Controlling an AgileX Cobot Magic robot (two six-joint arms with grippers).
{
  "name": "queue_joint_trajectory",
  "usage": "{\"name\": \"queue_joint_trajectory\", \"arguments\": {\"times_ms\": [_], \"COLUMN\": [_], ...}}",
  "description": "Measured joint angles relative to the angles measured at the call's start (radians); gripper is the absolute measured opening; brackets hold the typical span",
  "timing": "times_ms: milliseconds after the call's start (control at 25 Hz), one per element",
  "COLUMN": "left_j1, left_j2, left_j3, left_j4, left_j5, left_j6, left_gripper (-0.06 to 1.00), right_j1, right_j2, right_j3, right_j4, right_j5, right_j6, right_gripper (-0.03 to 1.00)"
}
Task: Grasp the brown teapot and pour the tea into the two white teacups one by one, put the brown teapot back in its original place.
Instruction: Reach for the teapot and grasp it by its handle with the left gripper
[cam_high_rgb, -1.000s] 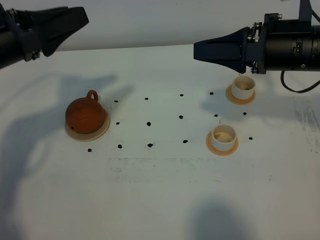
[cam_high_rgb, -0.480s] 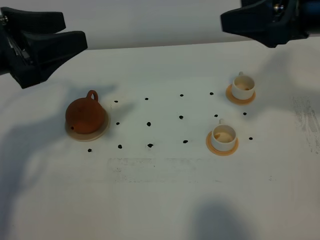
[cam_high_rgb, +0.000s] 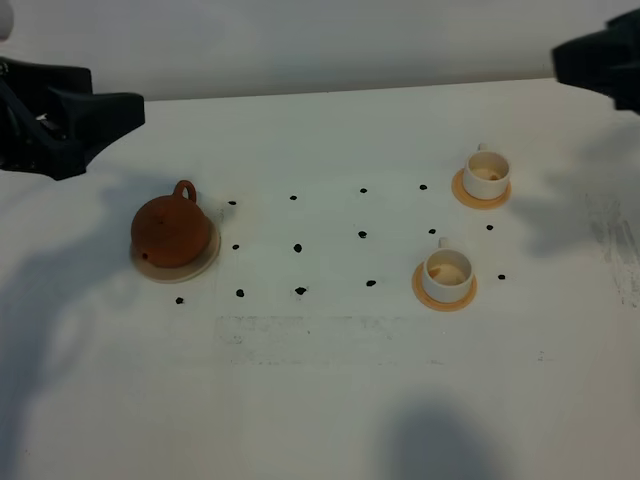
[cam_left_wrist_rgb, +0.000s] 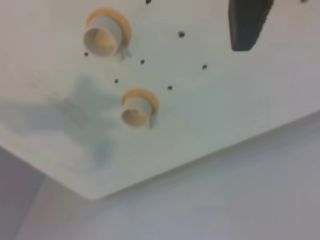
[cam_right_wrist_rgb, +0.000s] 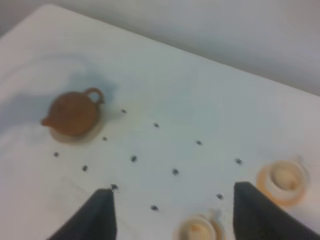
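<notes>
A robotics lab or test bench is suggested. A plain white surface (cam_high_rgb: 320, 400) is seen, marked with a regular grid of small black dots (cam_high_rgb: 297, 247) and scuffed grey in a patch (cam_high_rgb: 300, 330) toward the front. It is backed by a bare, pale wall (cam_high_rgb: 300, 40). Two black robot hands are held above it, the left hand (cam_high_rgb: 108, 140) at one side and the right hand (cam_right_wrist_rgb: 177, 212) at the other. A clay teapot (cam_high_rgb: 170, 230) and two white cups (cam_high_rgb: 446, 272) are set out at opposite ends of the grid, like test props.
</notes>
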Motion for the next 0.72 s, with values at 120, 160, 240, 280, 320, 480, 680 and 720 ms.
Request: {"name": "queue_joint_trajectory", "arguments": {"times_ms": [120, 160, 240, 280, 320, 480, 680, 720], "left_j1": [0.0, 0.0, 0.0, 0.0, 0.0, 0.0, 0.0, 0.0], "left_j2": [0.0, 0.0, 0.0, 0.0, 0.0, 0.0, 0.0, 0.0], "left_j3": [0.0, 0.0, 0.0, 0.0, 0.0, 0.0, 0.0, 0.0], "left_j4": [0.025, 0.027, 0.03, 0.033, 0.044, 0.119, 0.207, 0.213], "left_j5": [-0.011, -0.013, -0.019, -0.02, -0.026, -0.083, -0.131, -0.133], "left_j6": [-0.023, -0.027, -0.029, -0.031, -0.036, -0.104, -0.189, -0.199], "left_gripper": [0.57, 0.56, 0.54, 0.54, 0.54, 0.54, 0.53, 0.53], "right_j1": [0.0, 0.0, 0.0, 0.0, 0.0, 0.0, 0.0, 0.0], "right_j2": [-0.067, -0.093, -0.144, -0.176, -0.214, -0.366, -0.543, -0.581], "right_j3": [0.0, 0.0, 0.0, 0.007, 0.025, 0.154, 0.312, 0.334], "right_j4": [-0.108, -0.127, -0.16, -0.167, -0.177, -0.234, -0.322, -0.337], "right_j5": [0.057, 0.075, 0.112, 0.118, 0.119, 0.129, 0.157, 0.163], "right_j6": [0.082, 0.098, 0.13, 0.141, 0.149, 0.197, 0.263, 0.276], "right_gripper": [0.48, 0.48, 0.47, 0.47, 0.47, 0.47, 0.47, 0.47]}}
